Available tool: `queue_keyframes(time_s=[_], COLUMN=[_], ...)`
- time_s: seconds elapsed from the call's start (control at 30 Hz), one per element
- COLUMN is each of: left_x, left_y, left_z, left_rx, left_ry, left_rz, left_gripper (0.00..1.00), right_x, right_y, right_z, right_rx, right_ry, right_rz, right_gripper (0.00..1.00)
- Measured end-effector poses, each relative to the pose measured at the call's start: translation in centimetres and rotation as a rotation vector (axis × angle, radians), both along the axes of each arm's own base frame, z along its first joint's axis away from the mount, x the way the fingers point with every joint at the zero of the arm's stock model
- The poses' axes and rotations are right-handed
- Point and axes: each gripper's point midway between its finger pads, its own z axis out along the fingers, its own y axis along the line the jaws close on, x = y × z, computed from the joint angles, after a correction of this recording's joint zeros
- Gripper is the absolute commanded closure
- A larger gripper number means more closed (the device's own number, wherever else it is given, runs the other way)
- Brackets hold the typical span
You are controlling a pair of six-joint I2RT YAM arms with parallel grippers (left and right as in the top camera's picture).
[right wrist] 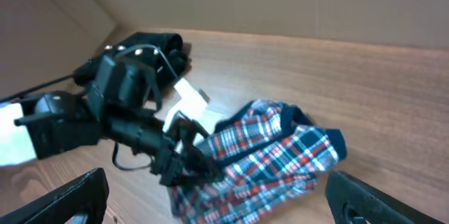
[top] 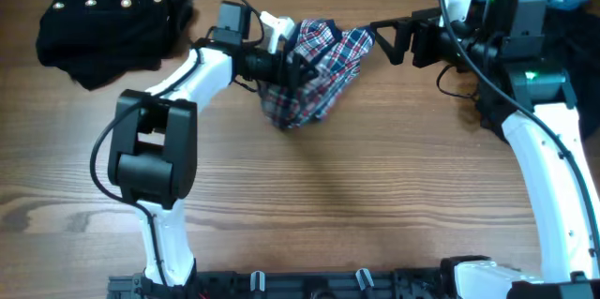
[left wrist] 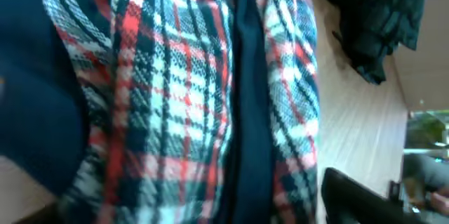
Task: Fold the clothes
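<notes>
Plaid garment point(top: 323, 79) bunched on the bench point(top: 375, 196).
Left pincer point(top: 295, 67) buried in it, grip unclear; right pincer point(top: 382, 44) spread, high above the bench.

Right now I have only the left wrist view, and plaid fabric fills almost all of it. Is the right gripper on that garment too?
Observer: No. The right gripper stands open high above the table, clear of the plaid garment, with nothing between its fingers.
Operator: Is the plaid flat or bunched?
Observer: Bunched in a heap on the table, with the left gripper buried in its left side.
Operator: Any other clothes nearby?
Observer: A black studded garment lies at the far left corner, with neither arm on it.
</notes>
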Motion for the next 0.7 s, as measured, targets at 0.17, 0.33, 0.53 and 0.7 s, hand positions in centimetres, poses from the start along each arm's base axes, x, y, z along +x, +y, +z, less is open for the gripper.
queue_keyframes(time_s=[0.17, 0.33, 0.53, 0.7], left_x=[-0.9, -0.6, -0.5, -0.5], left_y=[-1.6, -3.1, -4.5, -4.3], left_z=[0.0, 0.7, 0.3, -0.3], left_rx=[-0.012, -0.064, -0.048, -0.008], left_ry=[0.075, 0.228, 0.324, 0.294], left_rz=[0.021, 0.149, 0.27, 0.274], left_gripper=[0.25, 0.21, 0.16, 0.11], right_x=[-0.8, -1.1, -1.2, -1.3], right_y=[0.0, -0.1, -0.1, 0.1], right_z=[1.6, 2.2, 2.2, 2.2], right_rx=[0.004, 0.005, 0.005, 0.012], right_ry=[-0.042, -0.059, -0.056, -0.055], right_rz=[0.001, 0.002, 0.002, 0.012], right_gripper=[0.0, 0.0, 0.0, 0.0])
